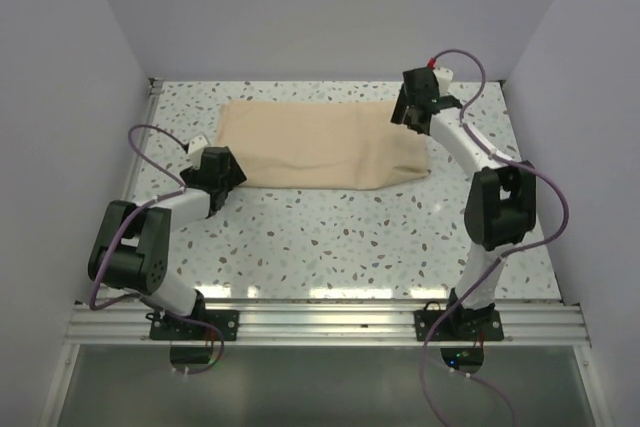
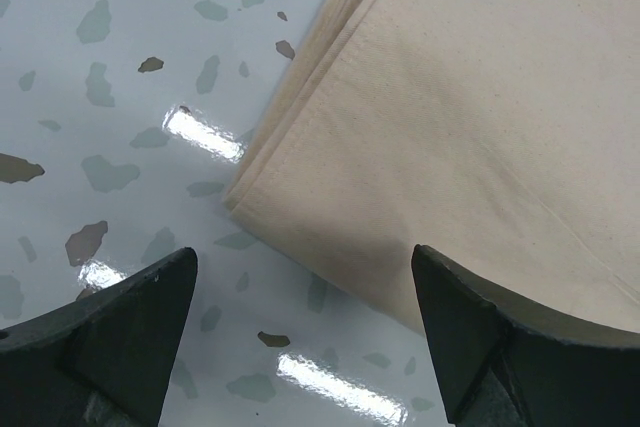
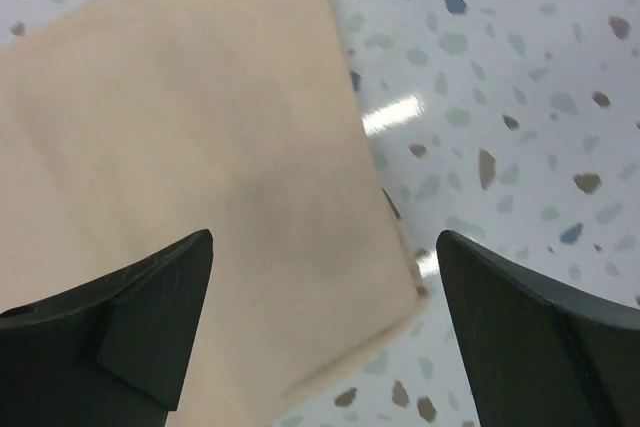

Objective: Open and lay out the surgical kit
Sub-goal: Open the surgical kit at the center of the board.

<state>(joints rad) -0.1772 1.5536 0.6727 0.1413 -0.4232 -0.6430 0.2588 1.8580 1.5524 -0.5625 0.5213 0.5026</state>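
Observation:
The surgical kit (image 1: 320, 144) is a folded beige cloth bundle lying flat across the far half of the speckled table. No steel tray or instruments show; they are hidden or out of view. My left gripper (image 1: 222, 169) is open and empty, just above the table at the bundle's near left corner (image 2: 250, 202), whose stacked layers show. My right gripper (image 1: 408, 107) is open and empty, hovering over the bundle's far right corner (image 3: 400, 287). Both sets of jaws stand wide apart, with cloth and table between them.
White walls close the table on the left, back and right. A metal rail (image 1: 320, 322) runs along the near edge, holding both arm bases. Purple cables loop beside each arm. Speckled tabletop (image 1: 330, 237) lies between the bundle and the rail.

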